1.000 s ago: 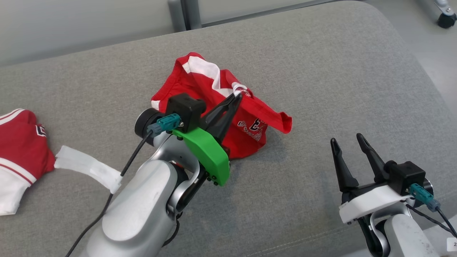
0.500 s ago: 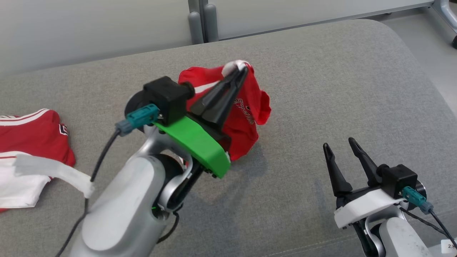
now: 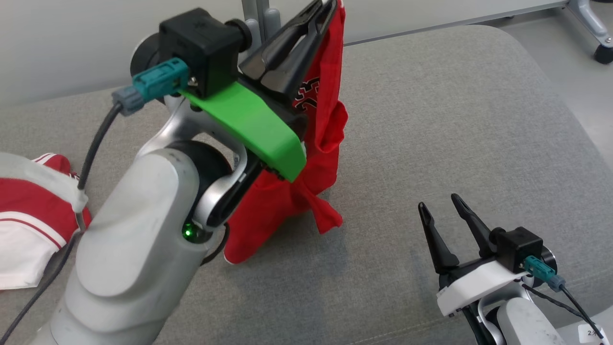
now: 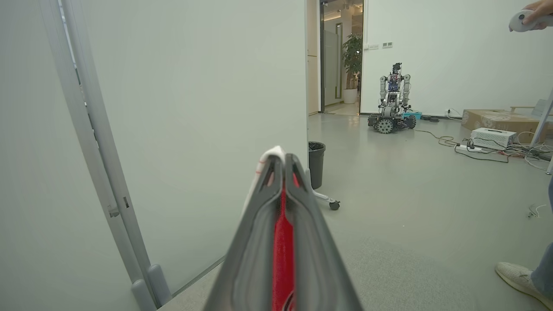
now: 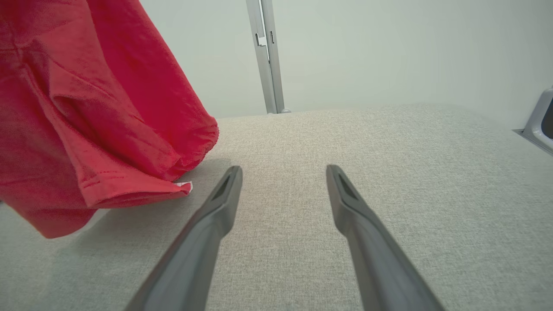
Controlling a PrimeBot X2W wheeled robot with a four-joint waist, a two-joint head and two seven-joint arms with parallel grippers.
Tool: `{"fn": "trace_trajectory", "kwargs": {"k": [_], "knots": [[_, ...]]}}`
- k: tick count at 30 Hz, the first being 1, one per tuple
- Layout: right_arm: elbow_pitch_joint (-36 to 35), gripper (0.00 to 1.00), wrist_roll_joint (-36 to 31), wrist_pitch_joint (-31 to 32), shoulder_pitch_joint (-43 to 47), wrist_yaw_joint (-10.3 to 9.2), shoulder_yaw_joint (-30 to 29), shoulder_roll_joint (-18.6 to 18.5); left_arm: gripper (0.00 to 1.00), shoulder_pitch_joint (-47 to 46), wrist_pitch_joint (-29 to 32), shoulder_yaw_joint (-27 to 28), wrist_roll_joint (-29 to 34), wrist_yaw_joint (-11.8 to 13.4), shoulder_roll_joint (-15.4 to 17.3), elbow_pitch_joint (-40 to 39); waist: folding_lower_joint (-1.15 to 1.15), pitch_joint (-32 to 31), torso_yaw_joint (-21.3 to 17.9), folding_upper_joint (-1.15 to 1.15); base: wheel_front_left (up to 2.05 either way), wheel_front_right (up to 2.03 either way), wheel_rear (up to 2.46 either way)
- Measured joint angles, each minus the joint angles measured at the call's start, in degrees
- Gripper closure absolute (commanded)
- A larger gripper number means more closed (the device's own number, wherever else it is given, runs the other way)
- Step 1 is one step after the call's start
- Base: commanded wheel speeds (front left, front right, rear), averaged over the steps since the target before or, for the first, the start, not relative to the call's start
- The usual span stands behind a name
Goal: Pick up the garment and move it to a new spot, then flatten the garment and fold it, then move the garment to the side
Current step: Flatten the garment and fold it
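Pick-up step: garment point(image 3: 325, 143) is clamped in the left gripper point(image 3: 322, 9) and hung below it. The right gripper point(image 3: 438, 202) is spread wide (nothing held). Next, a carry to a new spot is called for.

Cushion point(image 3: 455, 120) bare ahead of R claw point(image 3: 438, 201); hanging garment point(image 3: 330, 96) blocks L side.

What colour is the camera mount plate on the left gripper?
Bright green. The mount plate shows best in the head view.
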Motion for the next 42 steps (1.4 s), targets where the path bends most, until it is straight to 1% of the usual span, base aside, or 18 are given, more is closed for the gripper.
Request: {"fn": "trace_trajectory", "kwargs": {"k": [4, 10, 14, 19, 21, 24, 31, 36, 39, 42], "knots": [[0.1, 0.0, 0.1, 0.0, -0.2, 0.0, 0.4, 0.0, 1.0, -3.2, 2.0, 2.5, 0.9, 1.0, 1.0, 2.8, 0.0, 0.1, -1.5, 0.0, 0.0, 0.0, 0.0], [0.5, 0.0, 0.6, 0.0, -0.3, 0.0, 1.1, 0.1, 1.0, -4.7, 3.7, 6.6, 1.9, 1.5, 6.0, 9.4, 0.0, 0.3, -4.4, 0.0, 0.0, 0.0, 0.0], [0.6, 0.0, 0.6, 0.0, -0.5, 0.0, 1.3, 0.1, 1.0, -5.5, 4.4, 8.0, 2.9, 1.5, 8.8, 13.2, 0.0, 0.6, -6.6, 0.0, 0.0, 0.0, 0.0], [0.7, 0.0, 0.6, 0.0, -1.1, 0.0, 1.4, 0.1, 1.0, -7.8, 4.3, 9.6, 4.8, 1.9, 11.0, 16.9, 0.0, 1.0, -9.2, 0.0, 0.0, 0.0, 0.0], [0.7, 0.0, 0.9, 0.0, -1.2, 0.0, 1.4, 0.1, 1.0, -7.8, 4.3, 10.0, 4.9, 2.1, 11.0, 18.7, 0.0, 1.1, -10.1, 0.0, 0.0, 0.0, 0.0], [0.7, 0.0, 1.1, 0.0, -1.2, 0.0, 0.9, 0.1, 1.0, -7.8, 4.1, 9.1, 4.6, 2.0, 10.4, 20.7, 0.0, 1.4, -11.1, 0.0, 0.0, 0.0, 0.0], [0.7, 0.0, 1.1, 0.0, -1.2, 0.0, 0.9, 0.1, 1.0, -5.1, 2.5, 5.1, 2.0, 0.7, 4.0, 24.4, 0.0, 2.2, -11.7, 0.0, 0.0, 0.0, 0.0], [0.7, 0.0, 1.1, 0.0, -1.8, 0.01, 2.2, 0.2, 1.0, -4.5, 1.4, 2.4, 1.4, 0.0, 0.2, 25.8, 0.0, 2.7, -12.1, 0.0, 0.0, 0.0, 0.0], [0.9, 0.0, 1.1, 0.0, -3.1, 0.01, 3.9, 0.2, 1.0, -4.5, 0.7, 1.2, 1.6, -0.6, -0.8, 27.1, 0.0, 2.9, -12.9, 0.0, 0.0, 0.0, 0.0], [0.9, 0.0, 1.2, 0.0, -3.9, 0.02, 5.4, 0.3, 1.0, -4.6, 0.3, 1.1, 2.3, -0.9, -0.3, 28.5, 0.01, 3.2, -14.1, 0.0, 0.0, 0.0, 0.0]]}}
